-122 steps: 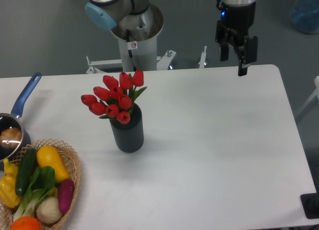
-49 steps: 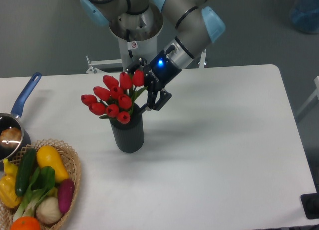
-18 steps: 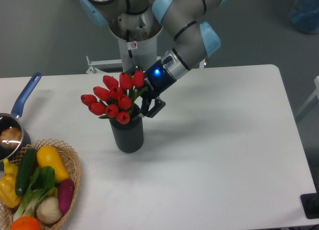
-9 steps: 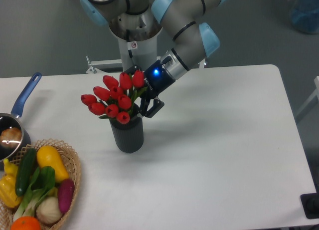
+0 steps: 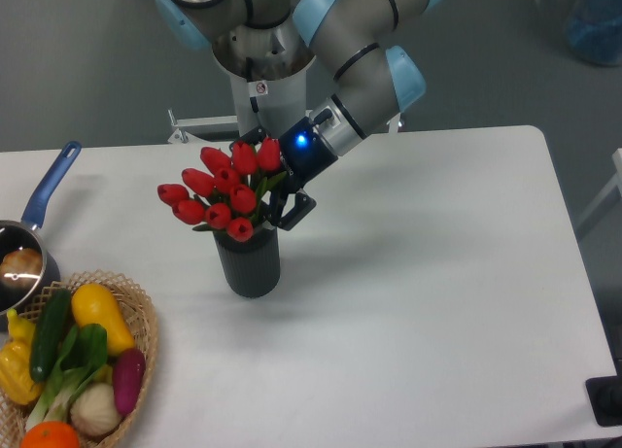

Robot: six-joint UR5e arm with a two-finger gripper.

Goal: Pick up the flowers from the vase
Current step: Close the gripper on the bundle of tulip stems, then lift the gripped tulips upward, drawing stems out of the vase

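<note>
The flowers, a bunch of red tulip buds with green leaves, stand in the vase, a dark ribbed cylinder left of the table's middle. My gripper reaches in from the upper right, tilted, at the right side of the bunch. It looks open: one dark finger shows in front of the stems just above the vase's mouth, and the other is mostly hidden behind the top buds. The bunch sits upright in the vase.
A wicker basket of vegetables sits at the front left corner. A steel saucepan with a blue handle lies at the left edge. The arm's base stands behind the table.
The gripper came from the table's far right, tilted, and over the last second has crept slightly left into the bunch. The flowers and vase have not moved.
</note>
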